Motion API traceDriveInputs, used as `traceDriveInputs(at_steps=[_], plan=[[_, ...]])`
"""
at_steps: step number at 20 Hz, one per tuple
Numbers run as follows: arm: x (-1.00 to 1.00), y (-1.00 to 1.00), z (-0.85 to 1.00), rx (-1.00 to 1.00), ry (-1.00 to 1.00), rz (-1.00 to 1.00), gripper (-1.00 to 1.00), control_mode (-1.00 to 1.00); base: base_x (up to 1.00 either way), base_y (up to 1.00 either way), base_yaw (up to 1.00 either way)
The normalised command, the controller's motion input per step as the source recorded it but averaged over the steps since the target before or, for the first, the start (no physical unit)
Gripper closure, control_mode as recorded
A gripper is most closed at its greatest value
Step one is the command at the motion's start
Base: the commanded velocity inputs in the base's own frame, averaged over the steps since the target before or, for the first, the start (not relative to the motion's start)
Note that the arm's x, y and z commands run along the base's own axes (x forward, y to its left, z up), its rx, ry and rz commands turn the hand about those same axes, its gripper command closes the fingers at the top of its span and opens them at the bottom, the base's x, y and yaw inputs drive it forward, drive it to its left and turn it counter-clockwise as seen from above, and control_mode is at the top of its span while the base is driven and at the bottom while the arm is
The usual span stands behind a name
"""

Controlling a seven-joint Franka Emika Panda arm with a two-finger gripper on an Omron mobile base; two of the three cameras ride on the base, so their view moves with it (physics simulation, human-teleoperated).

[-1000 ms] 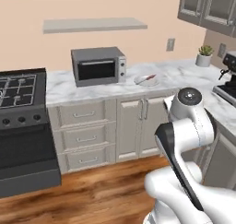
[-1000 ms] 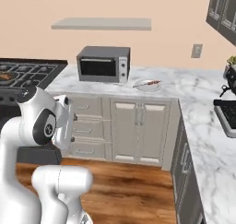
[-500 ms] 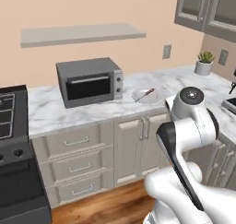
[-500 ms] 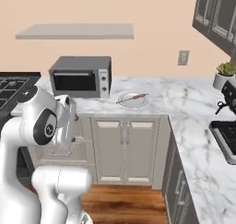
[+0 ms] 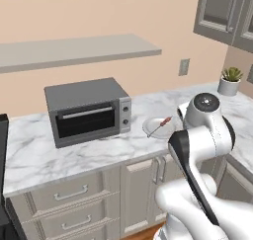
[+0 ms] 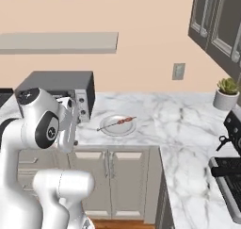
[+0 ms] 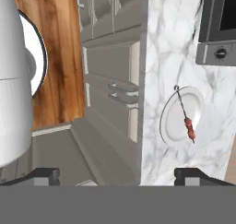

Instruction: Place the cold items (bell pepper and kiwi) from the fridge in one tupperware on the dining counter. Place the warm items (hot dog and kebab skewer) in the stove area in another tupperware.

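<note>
Kebab skewer (image 5: 159, 127) on white plate (image 6: 109, 127), just right of toaster oven (image 5: 88, 110) on marble counter (image 6: 183, 120); no readable writing; claw (image 7: 117, 174) open, empty.

The bench (image 5: 29, 155) has a polished white marble top veined in grey. On it, the toaster oven (image 5: 89, 110) looks like brushed grey metal with a dark glassy door, and the plate (image 6: 117, 125) is smooth glossy white. The kebab skewer (image 7: 185, 115) is a thin dark metal rod. The cabinet fronts (image 7: 110, 57) are matt grey paint with metal handles, and the floor (image 7: 55, 43) is warm varnished wood.
</note>
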Motion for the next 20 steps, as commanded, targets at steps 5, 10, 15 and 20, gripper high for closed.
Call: traceDriveInputs(at_steps=[5, 10, 15, 20], plan=[[0.00, 0.00, 0.00, 0.00, 0.00, 0.00, -1.00, 1.00, 0.58, -0.30, -0.04], [0.00, 0.00, 0.00, 0.00, 0.00, 0.00, -1.00, 1.00, 0.56, -0.33, -0.02], [0.00, 0.00, 0.00, 0.00, 0.00, 0.00, -1.00, 1.00, 0.56, -0.27, -0.01], [0.25, -0.05, -0.31, 0.06, -0.07, 0.24, -1.00, -1.00, 0.00, 0.00, 0.00]])
